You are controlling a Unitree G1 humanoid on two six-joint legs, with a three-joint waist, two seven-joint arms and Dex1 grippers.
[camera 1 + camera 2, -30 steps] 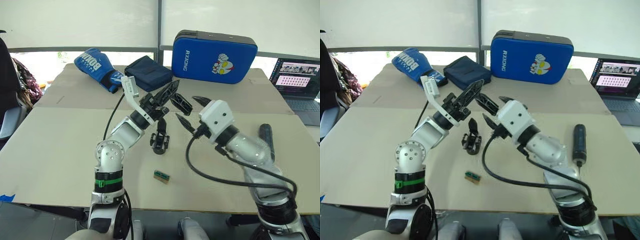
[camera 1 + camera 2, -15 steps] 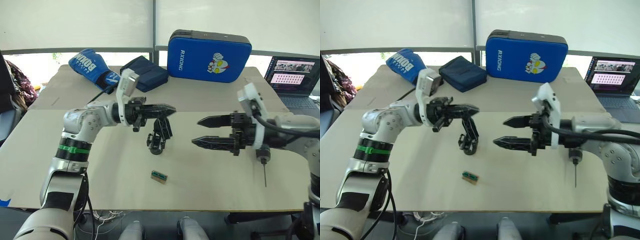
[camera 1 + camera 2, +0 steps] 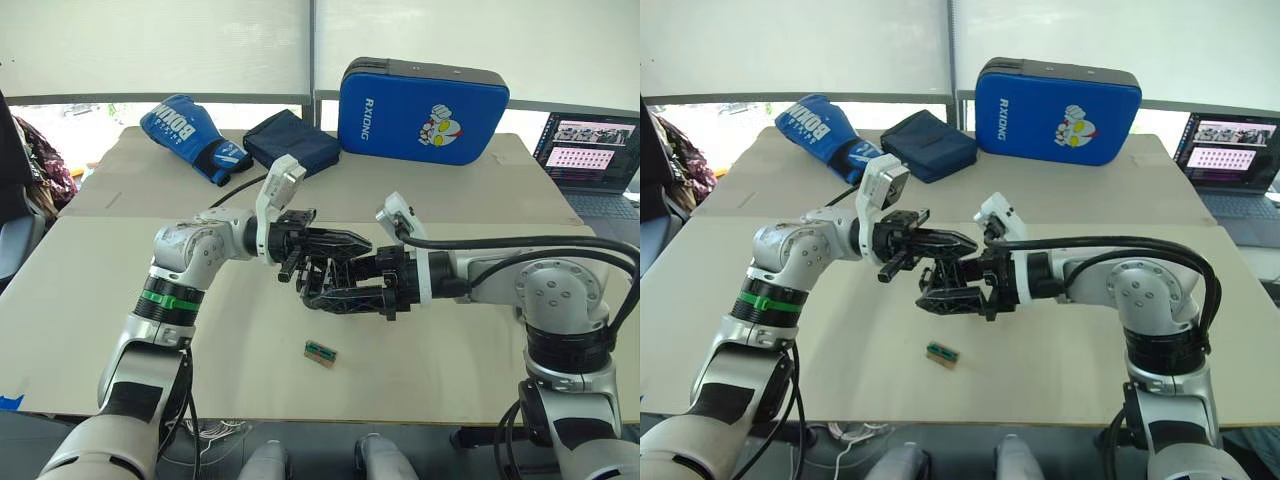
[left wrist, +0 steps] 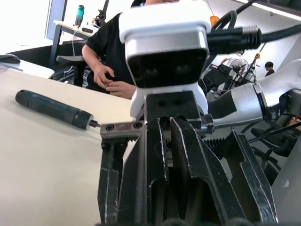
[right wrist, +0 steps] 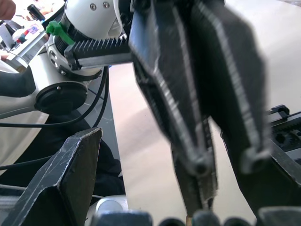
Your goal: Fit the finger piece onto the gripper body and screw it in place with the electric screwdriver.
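The gripper body (image 3: 943, 282) stands mid-table, mostly covered by both grippers. My left gripper (image 3: 358, 240) reaches in from the left just above it, its fingers (image 4: 155, 174) together and the finger piece between them. My right gripper (image 3: 314, 284) comes in from the right, open. Its fingers (image 5: 61, 188) straddle the finger piece and the left gripper's tips. The electric screwdriver (image 4: 51, 109) lies flat on the table behind the right gripper in the left wrist view. The finger piece is in my left gripper.
A tiny green-and-brown block (image 3: 320, 352) lies in front of the grippers. Along the far edge are a blue boxing glove (image 3: 190, 135), a navy pouch (image 3: 292, 143) and a blue case (image 3: 422, 98). A laptop (image 3: 590, 152) sits far right. A person (image 4: 108, 61) sits beyond the table.
My right gripper has swung left across the table and now straddles the finger piece. The left gripper has shifted right and lower, over the body.
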